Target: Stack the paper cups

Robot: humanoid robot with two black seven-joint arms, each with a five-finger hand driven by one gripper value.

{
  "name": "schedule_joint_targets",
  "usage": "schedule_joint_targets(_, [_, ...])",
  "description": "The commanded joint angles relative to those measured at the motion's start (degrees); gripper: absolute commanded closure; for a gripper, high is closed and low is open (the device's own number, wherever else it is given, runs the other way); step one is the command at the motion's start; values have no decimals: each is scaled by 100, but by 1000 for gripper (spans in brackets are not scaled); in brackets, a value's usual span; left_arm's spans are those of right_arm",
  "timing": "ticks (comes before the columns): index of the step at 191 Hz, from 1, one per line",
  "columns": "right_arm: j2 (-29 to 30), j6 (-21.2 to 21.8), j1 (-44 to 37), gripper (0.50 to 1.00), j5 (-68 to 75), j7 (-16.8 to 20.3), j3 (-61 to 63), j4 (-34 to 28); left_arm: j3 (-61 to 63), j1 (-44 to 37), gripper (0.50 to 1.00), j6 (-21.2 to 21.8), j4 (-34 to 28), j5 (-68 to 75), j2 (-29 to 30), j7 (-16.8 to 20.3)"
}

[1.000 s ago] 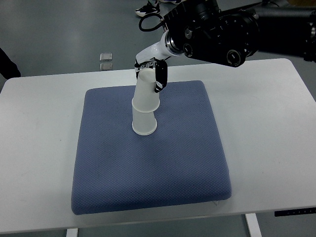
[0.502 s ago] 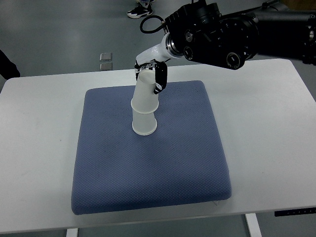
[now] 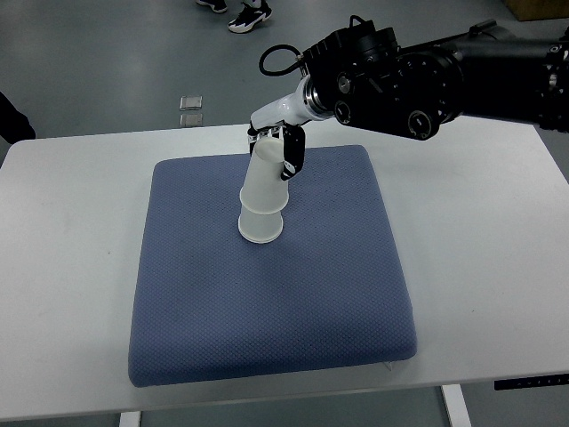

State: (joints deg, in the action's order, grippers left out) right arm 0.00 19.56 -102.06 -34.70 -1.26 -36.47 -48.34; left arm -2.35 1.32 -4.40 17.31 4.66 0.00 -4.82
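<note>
Two white paper cups stand upside down on the blue cushion (image 3: 267, 302). The upper cup (image 3: 268, 178) is pushed down over the lower cup (image 3: 260, 227), whose rim rests on the cushion. My right hand (image 3: 277, 151) comes in from the right on a black arm and is shut on the upper cup near its top, black fingers (image 3: 290, 156) wrapped against its side. The stack leans slightly to the right. The left arm is out of view.
The cushion lies on a white table (image 3: 480, 231). A person's shoes (image 3: 249, 16) show on the grey floor beyond the table's far edge, and a dark shape (image 3: 13, 116) sits at the left edge. Small tiles (image 3: 190, 109) lie on the floor.
The upper cup has slid further down over the lower one, so less of the lower cup shows. My right hand moved slightly down with it.
</note>
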Motion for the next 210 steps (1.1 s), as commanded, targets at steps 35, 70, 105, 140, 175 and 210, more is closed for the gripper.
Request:
schedule_joint_targets(35, [0,-268,177,660,34,-6,17,9,-2,0,500,0,0,0,0,7])
schedule_joint_targets(70, [0,-330,256,640,34,-6,17,9,-2,0,500,0,-9,0,0,-2])
schedule_joint_targets(105, [0,-286,248,597,51,-6,158,17,-2,0,500,0,-9,0,0,-2])
schedule_joint_targets(140, [0,-146,63,589,297,-6,729,193,-2,0,500,0,9,0,0,-2])
schedule_joint_targets(175, [0,-163,195,589,1017,-32,1379,817,-2,0,500,-8,9,0,0,-2])
schedule_joint_targets(210, [0,-242,1065,589,1818,-50,2628,1432,7,0,500,-8,9,0,0,-2])
